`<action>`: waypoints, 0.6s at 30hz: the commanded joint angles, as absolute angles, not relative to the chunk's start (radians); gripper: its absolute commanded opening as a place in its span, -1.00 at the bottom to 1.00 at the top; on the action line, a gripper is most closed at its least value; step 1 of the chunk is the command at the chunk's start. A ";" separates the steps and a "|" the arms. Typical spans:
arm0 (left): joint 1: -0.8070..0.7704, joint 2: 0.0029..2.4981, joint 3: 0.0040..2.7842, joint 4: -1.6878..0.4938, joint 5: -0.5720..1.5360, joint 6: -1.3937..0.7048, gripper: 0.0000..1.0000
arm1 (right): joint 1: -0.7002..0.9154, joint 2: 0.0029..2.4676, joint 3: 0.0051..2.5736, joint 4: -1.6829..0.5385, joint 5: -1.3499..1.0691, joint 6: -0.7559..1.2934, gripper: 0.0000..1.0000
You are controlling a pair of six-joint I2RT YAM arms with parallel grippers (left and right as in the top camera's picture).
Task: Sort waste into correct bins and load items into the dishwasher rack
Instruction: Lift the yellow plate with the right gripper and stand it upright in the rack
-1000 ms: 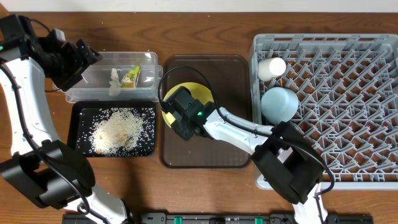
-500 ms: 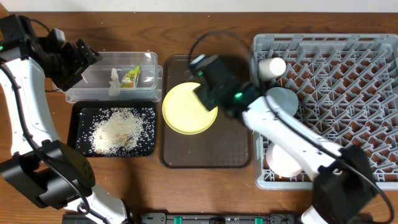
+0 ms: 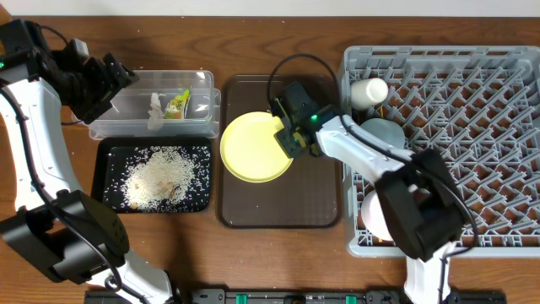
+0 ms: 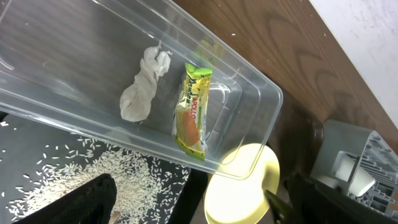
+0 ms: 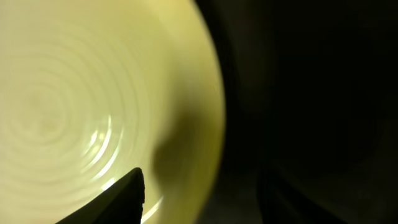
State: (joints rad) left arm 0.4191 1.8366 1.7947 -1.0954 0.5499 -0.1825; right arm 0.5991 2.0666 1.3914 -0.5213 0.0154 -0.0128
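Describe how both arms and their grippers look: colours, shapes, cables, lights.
The left arm and the right arm both have white rounded links and bulky black joints. The left gripper and the right gripper are black. A thin black cable loops by the right wrist, where a green light glows.

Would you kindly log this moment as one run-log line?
right tool: at yellow plate rim | left tool: open, by clear tub | tissue, wrapper: in tub | rice: in black tray
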 commanded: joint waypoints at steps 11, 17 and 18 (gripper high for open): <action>0.422 1.835 1.797 -1.097 0.548 -0.176 0.83 | 0.613 2.125 1.387 -0.498 -0.012 -0.012 -0.90; 0.422 1.835 1.797 -1.097 0.548 -0.176 0.82 | 0.596 2.056 1.467 -0.543 -0.004 -0.005 -0.98; 0.422 1.835 1.797 -1.097 0.548 -0.176 0.82 | 0.591 2.030 1.493 -0.571 0.004 -0.005 -0.98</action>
State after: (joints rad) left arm 0.4191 1.8366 1.7947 -1.0950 0.5499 -0.1825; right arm 0.5999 2.0823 1.4384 -0.5442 -0.0235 -0.0029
